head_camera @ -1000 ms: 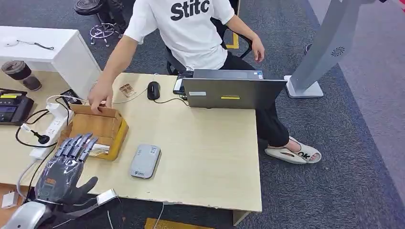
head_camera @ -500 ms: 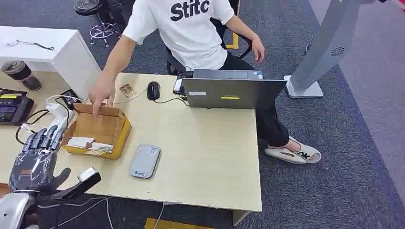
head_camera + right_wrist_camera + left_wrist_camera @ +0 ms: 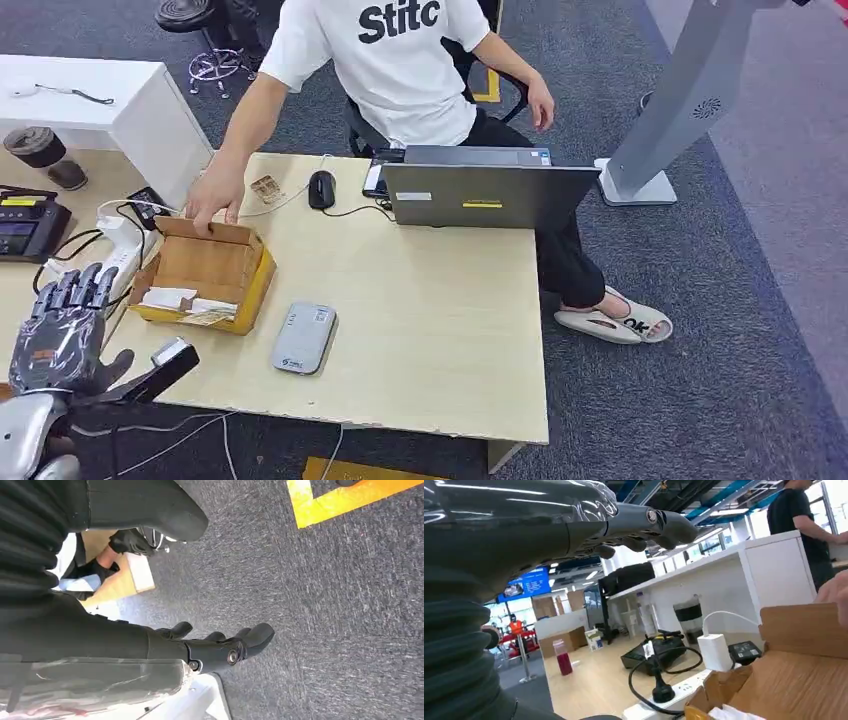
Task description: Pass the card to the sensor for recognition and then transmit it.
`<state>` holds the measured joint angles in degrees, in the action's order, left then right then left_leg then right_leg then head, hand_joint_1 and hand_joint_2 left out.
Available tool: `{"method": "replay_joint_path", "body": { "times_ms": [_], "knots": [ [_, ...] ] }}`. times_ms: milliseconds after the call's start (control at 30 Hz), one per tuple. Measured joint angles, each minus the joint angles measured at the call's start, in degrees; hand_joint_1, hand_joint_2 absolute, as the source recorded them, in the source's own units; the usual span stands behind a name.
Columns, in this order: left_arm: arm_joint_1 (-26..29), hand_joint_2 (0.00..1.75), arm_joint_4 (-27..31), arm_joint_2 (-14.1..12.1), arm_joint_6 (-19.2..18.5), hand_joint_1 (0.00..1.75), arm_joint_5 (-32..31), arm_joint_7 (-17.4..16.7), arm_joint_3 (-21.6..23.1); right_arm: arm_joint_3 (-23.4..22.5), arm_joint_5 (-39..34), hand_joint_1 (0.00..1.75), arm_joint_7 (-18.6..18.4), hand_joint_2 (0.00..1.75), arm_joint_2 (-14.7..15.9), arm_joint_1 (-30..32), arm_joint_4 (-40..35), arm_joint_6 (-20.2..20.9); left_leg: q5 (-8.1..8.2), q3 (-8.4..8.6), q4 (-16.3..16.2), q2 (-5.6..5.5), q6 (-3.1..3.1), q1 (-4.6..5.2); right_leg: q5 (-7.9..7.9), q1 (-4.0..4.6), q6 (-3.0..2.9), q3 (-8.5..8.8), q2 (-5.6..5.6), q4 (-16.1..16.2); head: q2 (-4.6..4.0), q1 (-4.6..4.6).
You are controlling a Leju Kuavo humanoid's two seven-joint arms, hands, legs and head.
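Cards (image 3: 185, 303) lie in a cardboard box (image 3: 205, 272); the empty left hand (image 3: 60, 335), fingers spread wide, hovers at its eight o'clock. Right hand (image 3: 215, 647) hangs empty, fingers loosely apart.

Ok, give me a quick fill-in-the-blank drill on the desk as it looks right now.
1. The grey card reader lies on the table beside the ____ box.
2. A person's hand rests on the box's ____ edge.
3. The left hand holds ____.
4. The black mouse sits next to the ____.

Missing: cardboard; far; nothing; laptop
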<state>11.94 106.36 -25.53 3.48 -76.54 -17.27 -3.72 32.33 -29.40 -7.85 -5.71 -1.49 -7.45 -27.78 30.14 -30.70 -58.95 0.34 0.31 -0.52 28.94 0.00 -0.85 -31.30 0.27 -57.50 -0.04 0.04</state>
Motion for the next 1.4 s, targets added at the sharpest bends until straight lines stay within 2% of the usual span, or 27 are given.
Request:
{"method": "replay_joint_path", "body": {
  "times_ms": [200,367,600,700,800,1067,1400],
  "knots": [
    [-3.7,1.75,-5.9,1.0,0.1,0.00,1.8,2.2,-0.1,0.9,1.0,0.00,-0.2,1.75,0.0,-0.1,0.0,0.2,-0.01,0.02,0.0,0.00,0.00,-0.01,-0.01,0.01,0.00,0.01,-0.02,0.0,0.00,0.02],
    [-8.0,1.75,-13.1,2.5,3.3,0.00,5.1,6.1,0.0,2.3,1.8,0.00,-0.5,1.75,0.1,-0.2,0.0,0.7,-0.01,0.03,0.0,0.01,0.00,0.00,-0.01,0.01,-0.01,0.02,0.00,0.0,0.00,0.00],
    [-11.7,1.75,-19.9,4.9,4.5,0.00,5.6,7.6,1.1,3.7,1.9,0.00,-0.7,1.75,0.2,-0.4,0.0,1.1,0.00,0.02,0.0,-0.01,0.00,0.02,-0.01,-0.01,0.00,0.01,0.00,0.0,0.00,0.02],
    [-12.3,1.75,-21.9,5.9,4.5,0.00,9.3,10.1,2.1,4.4,1.9,0.00,-0.8,1.75,0.3,-0.4,0.0,1.2,0.00,0.02,0.0,0.04,0.00,0.02,-0.01,-0.01,0.00,-0.01,0.05,0.0,0.00,0.00],
    [-12.8,1.75,-23.3,6.5,3.3,0.00,12.6,11.6,2.7,4.8,1.9,0.00,-0.6,1.75,0.4,-0.5,0.0,1.2,0.00,0.03,0.0,0.04,0.00,0.02,-0.01,-0.01,0.00,-0.01,0.04,0.0,0.00,0.02],
    [-13.3,1.75,-24.9,7.2,0.6,0.00,16.3,13.3,4.0,5.9,1.8,0.00,-0.5,1.75,0.5,-0.5,0.0,1.4,0.00,0.03,0.0,0.03,0.00,0.01,-0.01,0.00,0.00,-0.01,0.04,0.0,0.00,0.00],
    [-14.1,1.75,-25.0,7.2,0.0,0.00,17.2,13.7,6.6,6.3,1.6,0.00,-0.2,1.75,0.6,-0.5,0.0,1.9,0.00,0.03,0.0,0.03,0.00,0.01,-0.01,0.00,0.00,0.00,0.04,0.0,0.00,0.02]
  ]
}}
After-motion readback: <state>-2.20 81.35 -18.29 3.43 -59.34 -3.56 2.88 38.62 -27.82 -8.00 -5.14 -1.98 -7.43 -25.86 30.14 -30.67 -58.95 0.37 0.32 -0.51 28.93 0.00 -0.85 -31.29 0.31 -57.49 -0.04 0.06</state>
